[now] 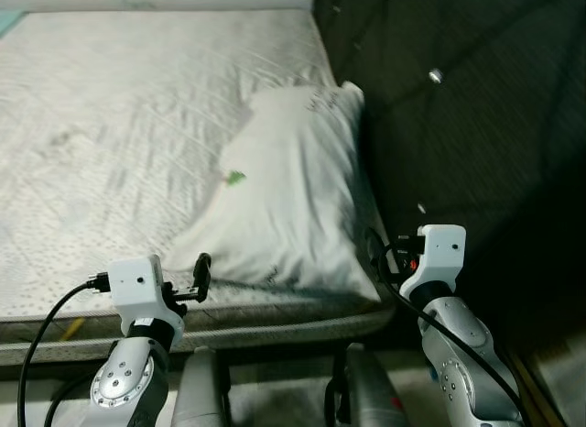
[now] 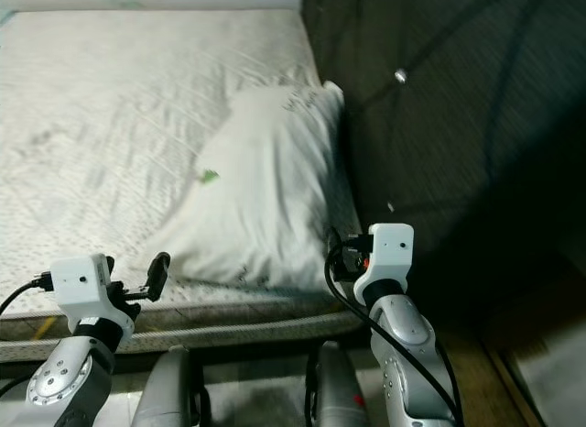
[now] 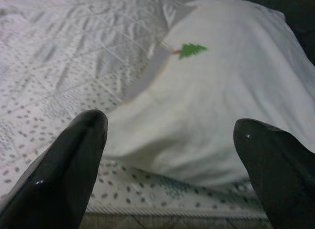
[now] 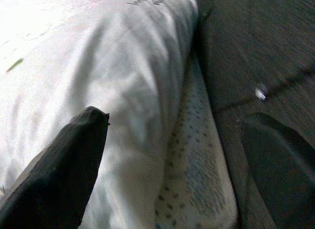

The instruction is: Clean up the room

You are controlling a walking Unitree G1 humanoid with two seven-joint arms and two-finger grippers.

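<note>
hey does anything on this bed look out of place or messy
The white pillow lies slumped and crooked along the mattress edge beside the dark headboard, not squared up. A small green tree is printed on it. Nothing looks spilled or damaged.

I see both silver arms raised forward from the lower frame. The left gripper (image 3: 167, 155) sits on a white wrist block, with its fingers (image 3: 64, 175) spread wide apart. The right gripper (image 4: 177, 165) is likewise spread, fingers (image 4: 59, 175) well separated. Black cables loop from each wrist block down along the forearm. Neither gripper holds anything.
</note>
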